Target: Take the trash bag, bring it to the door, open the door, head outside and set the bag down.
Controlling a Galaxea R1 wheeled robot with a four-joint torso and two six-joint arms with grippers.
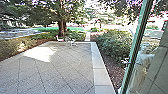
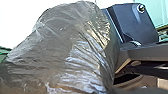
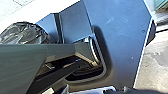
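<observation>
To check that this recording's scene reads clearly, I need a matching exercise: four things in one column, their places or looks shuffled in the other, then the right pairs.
Things:
1. trash bag
2. person
3. tree trunk
4. paving

Places or looks:
A. beyond the far edge of the paved area
B. shiny and wrinkled
C. crossed by slanting lines, partly sunlit
D. beside the slanted green frame

Right pairs: 1-B; 2-D; 3-A; 4-C
</observation>
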